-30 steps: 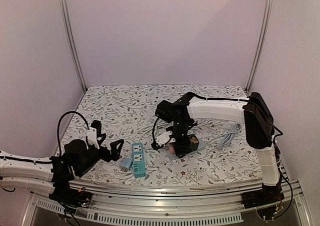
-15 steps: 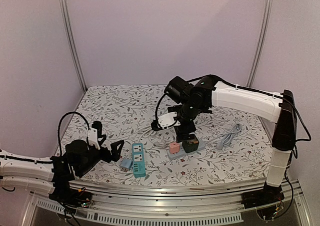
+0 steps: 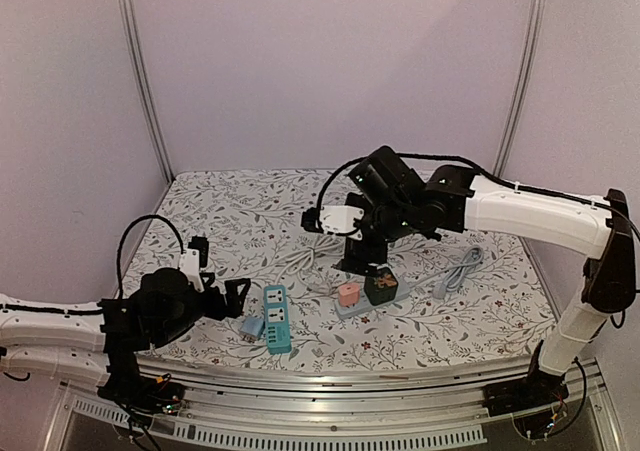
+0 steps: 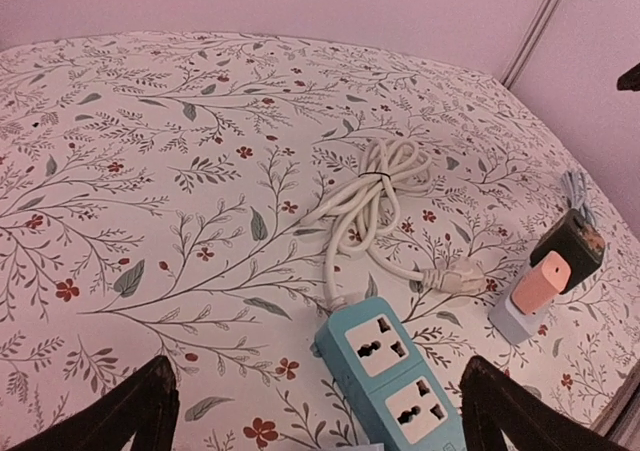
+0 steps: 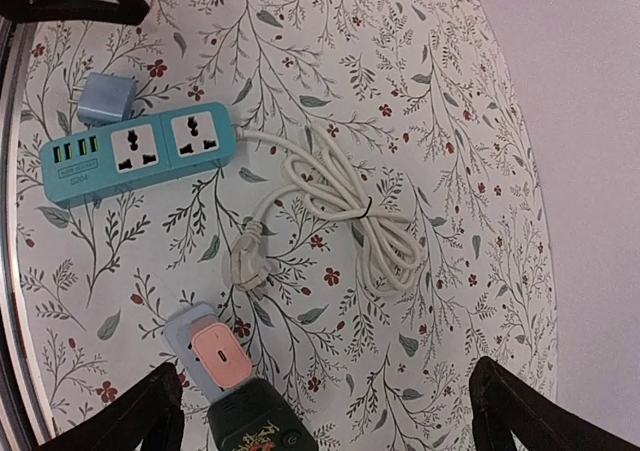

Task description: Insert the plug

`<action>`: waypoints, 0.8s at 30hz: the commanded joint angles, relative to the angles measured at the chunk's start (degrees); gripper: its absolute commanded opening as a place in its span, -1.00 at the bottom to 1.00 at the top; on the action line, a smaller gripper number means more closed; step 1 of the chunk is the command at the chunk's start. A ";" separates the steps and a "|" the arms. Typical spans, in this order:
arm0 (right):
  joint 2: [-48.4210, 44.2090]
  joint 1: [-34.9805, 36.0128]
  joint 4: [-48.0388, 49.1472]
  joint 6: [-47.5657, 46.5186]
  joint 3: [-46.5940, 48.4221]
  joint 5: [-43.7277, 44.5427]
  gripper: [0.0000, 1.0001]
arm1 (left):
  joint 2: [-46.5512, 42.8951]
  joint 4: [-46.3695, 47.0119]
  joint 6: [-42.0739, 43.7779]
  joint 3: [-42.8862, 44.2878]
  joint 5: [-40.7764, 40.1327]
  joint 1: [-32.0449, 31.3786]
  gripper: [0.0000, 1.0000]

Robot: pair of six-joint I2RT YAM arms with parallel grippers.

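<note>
Both left gripper (image 4: 320, 411), right gripper (image 5: 325, 411) spread, empty; dark plug (image 5: 255, 426) cropped at bottom.

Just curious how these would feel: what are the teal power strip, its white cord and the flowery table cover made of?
The teal power strip looks like hard moulded plastic: smooth faces, crisp edges. Its white cord seems rubber or vinyl sheathed: it bends into soft loops. The flowery table cover lies flat and matte, printed cloth or vinyl; I cannot tell which.
</note>
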 commanded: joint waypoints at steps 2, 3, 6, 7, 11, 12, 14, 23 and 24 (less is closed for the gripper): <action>-4.43 0.94 3.66 17.26 0.26 5.96 0.98 | 1.28 -12.63 -5.29 5.33 3.08 -1.05 0.93; -5.05 1.01 5.13 17.90 -1.47 5.04 0.98 | 1.96 -14.42 -5.57 6.14 3.72 -1.25 0.93; -7.05 0.86 6.74 19.35 -5.71 7.68 0.98 | 5.06 -18.95 -7.74 9.45 4.79 -2.12 0.93; -7.35 0.74 6.63 20.54 -6.63 9.52 0.98 | 6.50 -20.32 -8.54 10.85 5.20 -2.30 0.92; -9.82 -0.18 7.71 23.27 -10.99 10.31 0.98 | 15.48 -23.74 -10.79 16.92 8.71 -3.07 0.91; -11.21 -0.15 8.47 23.78 -12.31 10.76 0.98 | 17.98 -24.32 -11.19 18.54 9.33 -3.30 0.91; -14.01 -0.21 12.04 25.06 -15.85 11.57 0.98 | 24.10 -25.20 -11.85 22.16 10.15 -3.67 0.89; -29.32 -0.47 18.98 28.72 -27.36 18.96 0.98 | 39.46 -28.11 -12.43 31.75 12.50 -3.96 0.83; -29.82 -0.48 17.93 29.61 -27.00 19.34 0.98 | 40.47 -28.69 -12.50 32.38 12.33 -3.96 0.82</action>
